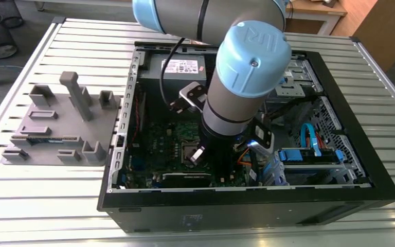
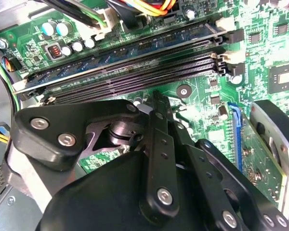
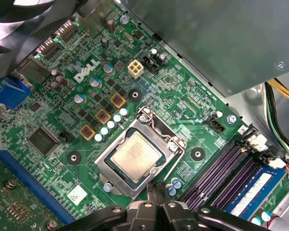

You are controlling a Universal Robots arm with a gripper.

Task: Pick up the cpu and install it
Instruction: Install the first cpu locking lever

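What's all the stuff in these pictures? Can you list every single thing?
cpu: one, silvery top, sitting in its socket on the motherboard.
motherboard: one, green, flat on the floor of the computer case.
computer case: one, black, open, on the table.
metal box: one, grey with a white label, at the far end of the case.
memory slots: several, black, side by side on the motherboard.
cables: a few, blue, inside the case at the exterior view's right.
tray: one, grey, at the exterior view's left of the case.
table: one, pale slatted metal, under everything.
arm: one, grey with light blue caps, reaching down into the case.
gripper: one, black, low over the motherboard beside the cpu.
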